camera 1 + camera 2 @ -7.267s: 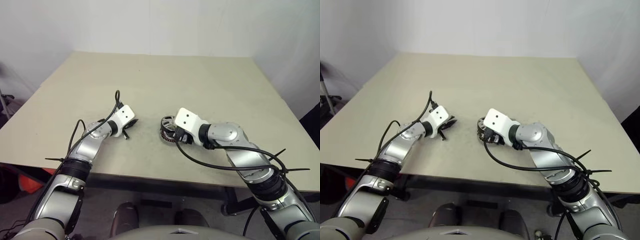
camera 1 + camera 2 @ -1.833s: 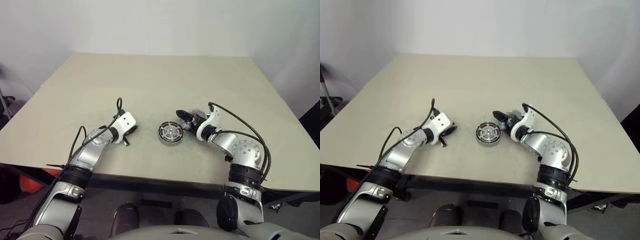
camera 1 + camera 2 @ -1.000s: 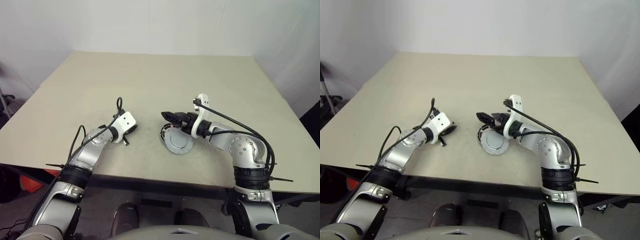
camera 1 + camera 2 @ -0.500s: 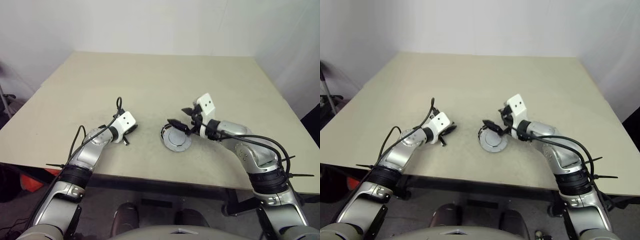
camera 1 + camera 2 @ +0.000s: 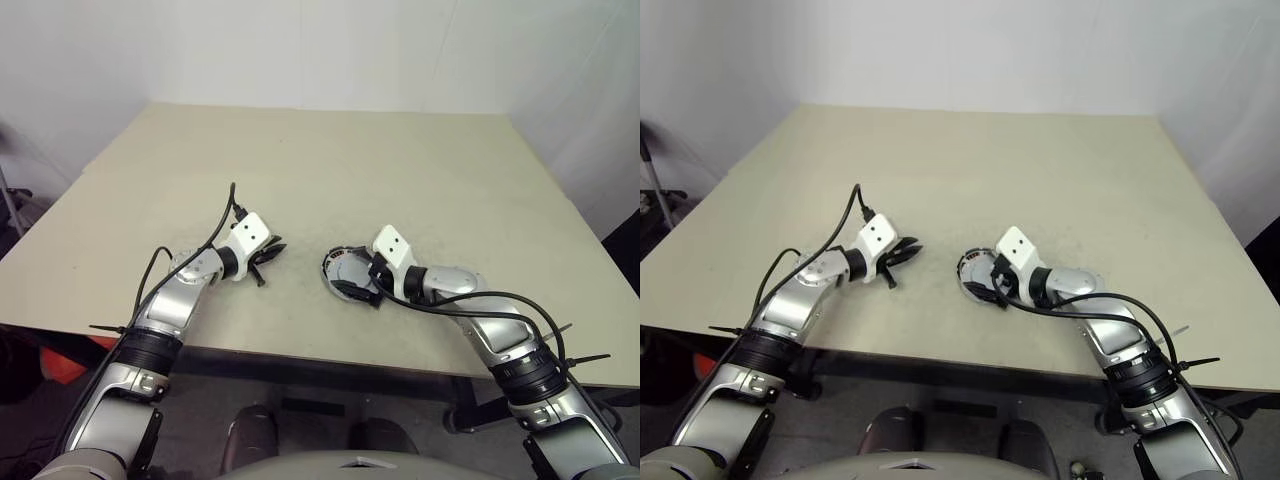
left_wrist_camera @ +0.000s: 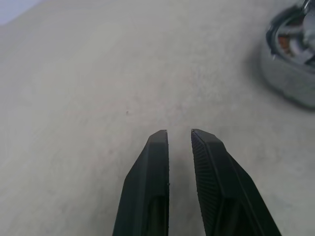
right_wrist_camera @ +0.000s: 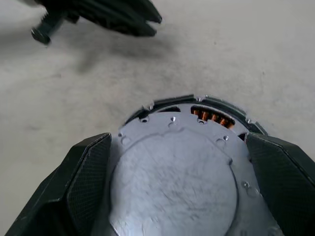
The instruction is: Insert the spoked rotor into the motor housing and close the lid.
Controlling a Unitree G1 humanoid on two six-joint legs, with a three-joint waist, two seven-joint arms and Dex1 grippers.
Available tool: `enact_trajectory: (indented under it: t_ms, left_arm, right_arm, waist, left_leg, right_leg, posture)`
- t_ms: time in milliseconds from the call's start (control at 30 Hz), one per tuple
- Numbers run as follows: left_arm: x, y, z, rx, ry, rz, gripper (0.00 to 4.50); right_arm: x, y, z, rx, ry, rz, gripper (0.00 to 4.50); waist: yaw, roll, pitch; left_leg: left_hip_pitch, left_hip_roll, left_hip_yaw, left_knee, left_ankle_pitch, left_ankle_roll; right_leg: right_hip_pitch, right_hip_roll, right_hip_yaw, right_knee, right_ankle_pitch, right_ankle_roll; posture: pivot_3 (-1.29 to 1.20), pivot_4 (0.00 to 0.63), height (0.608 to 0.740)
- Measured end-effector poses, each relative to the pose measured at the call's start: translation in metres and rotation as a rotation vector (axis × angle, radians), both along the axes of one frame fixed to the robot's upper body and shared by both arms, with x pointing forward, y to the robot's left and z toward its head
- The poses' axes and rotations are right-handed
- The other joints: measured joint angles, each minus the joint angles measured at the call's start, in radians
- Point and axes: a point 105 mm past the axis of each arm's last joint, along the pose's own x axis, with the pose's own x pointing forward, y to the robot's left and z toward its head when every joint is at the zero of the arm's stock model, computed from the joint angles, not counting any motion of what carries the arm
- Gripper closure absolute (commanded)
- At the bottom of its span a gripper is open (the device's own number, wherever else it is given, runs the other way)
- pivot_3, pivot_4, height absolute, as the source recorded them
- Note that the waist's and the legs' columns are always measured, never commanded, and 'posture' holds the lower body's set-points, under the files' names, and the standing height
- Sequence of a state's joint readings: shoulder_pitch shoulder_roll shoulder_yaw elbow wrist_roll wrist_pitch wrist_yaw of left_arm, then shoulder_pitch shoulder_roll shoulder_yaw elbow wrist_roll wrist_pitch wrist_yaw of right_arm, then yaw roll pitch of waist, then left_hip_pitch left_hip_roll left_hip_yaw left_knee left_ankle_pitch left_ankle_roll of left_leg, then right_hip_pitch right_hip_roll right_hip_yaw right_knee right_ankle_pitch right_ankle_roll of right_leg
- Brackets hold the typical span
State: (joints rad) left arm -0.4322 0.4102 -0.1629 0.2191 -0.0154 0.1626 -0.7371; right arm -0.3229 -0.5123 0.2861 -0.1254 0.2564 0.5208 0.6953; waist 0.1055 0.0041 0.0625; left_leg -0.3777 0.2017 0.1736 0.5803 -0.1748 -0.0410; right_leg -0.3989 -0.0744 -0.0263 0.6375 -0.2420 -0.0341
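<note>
**A:** What has moved since a second ago?

**B:** The right gripper (image 7: 172, 191) has come down and rolled over. Earlier its part-open fingers were above the lid; now its white wrist block faces up and the lid still lies nearly flat over the housing.

**A:** Is the lid seated?

**B:** Not squarely. In the right wrist view a sliver of copper windings and dark housing rim shows past the lid's far edge, so it sits a little off. The plain grey face is up.

**A:** And the right gripper's jaws?

**B:** Spread wide, one black finger (image 7: 83, 182) on each side of the lid, right against its rim. I cannot tell whether they are pressing it or just bracketing it.

**A:** The left gripper (image 6: 179, 135)?

**B:** It has lifted slightly and turned a bit toward the housing. Its two fingers stand almost together with a narrow gap, nothing between them, above bare table (image 5: 300, 170).

**A:** Where is the housing from there?

**B:** On the head camera, at about 3 o'clock from the left gripper, near but apart. The rotor cannot be seen under the lid.
</note>
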Motion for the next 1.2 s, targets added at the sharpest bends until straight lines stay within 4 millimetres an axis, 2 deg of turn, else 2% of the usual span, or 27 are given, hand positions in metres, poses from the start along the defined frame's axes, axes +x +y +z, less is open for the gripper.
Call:
enact_trajectory:
  t_ms: [133,200,300,333,600,833,1200]
  left_arm:
    - [-0.001,0.000,-0.001,-0.001,0.004,0.001,3.67]
    - [-0.001,0.000,-0.001,-0.001,0.005,0.003,3.67]
    - [0.000,0.001,-0.002,-0.001,0.009,0.007,3.67]
    - [0.000,0.001,-0.002,-0.001,0.009,0.008,3.67]
    - [0.001,0.002,-0.002,0.007,0.001,0.029,3.67]
    - [0.001,0.002,-0.007,0.013,0.004,0.042,3.67]
    - [0.000,0.005,-0.011,0.031,0.011,0.068,3.67]
  right_arm:
    - [0.000,-0.004,-0.001,0.005,-0.005,-0.014,0.04]
    - [0.000,-0.007,-0.002,0.005,-0.010,-0.022,0.43]
    - [-0.002,-0.007,-0.003,0.005,-0.010,-0.011,1.34]
    - [-0.002,-0.007,-0.004,0.004,-0.009,-0.012,1.51]
    - [0.001,-0.006,-0.003,0.035,0.017,-0.034,1.50]
    - [0.015,-0.005,0.010,0.108,0.049,-0.104,1.50]
    - [0.022,-0.004,0.001,0.072,0.041,-0.123,1.50]
  waist:
    - [0.000,0.000,0.000]
    - [0.000,0.000,0.000]
    - [0.000,0.000,0.000]
    - [0.000,0.000,0.000]
    - [-0.002,0.000,0.000]
    - [-0.002,0.000,0.000]
    - [-0.003,0.000,0.000]
  left_leg:
    - [0.001,0.000,0.000,0.000,0.000,0.000]
    - [0.002,0.000,0.000,0.001,0.000,0.000]
    - [0.004,0.000,0.000,0.001,0.000,0.001]
    - [0.005,0.000,0.000,0.001,0.000,0.001]
    - [0.009,0.000,-0.001,0.001,-0.001,0.002]
    - [0.007,0.000,-0.001,0.001,-0.001,0.001]
    - [0.007,0.000,0.000,0.001,-0.001,0.002]
  right_leg:
    - [0.001,0.000,0.000,0.000,0.000,0.000]
    - [0.002,0.000,0.000,0.000,0.000,0.000]
    - [0.005,0.000,0.000,0.000,0.000,0.000]
    - [0.006,0.000,0.000,0.000,0.000,0.000]
    - [0.009,0.000,0.000,0.000,0.000,0.000]
    - [0.008,0.000,0.000,0.000,0.000,0.000]
    - [0.008,0.000,0.000,-0.002,0.000,0.000]
  posture:
    - [0.00,0.000,0.740]
    - [0.00,0.000,0.740]
    - [0.00,0.000,0.740]
    - [0.00,0.000,0.740]
    - [0.00,0.000,0.740]
    - [0.00,0.000,0.740]
    - [0.00,0.000,0.740]
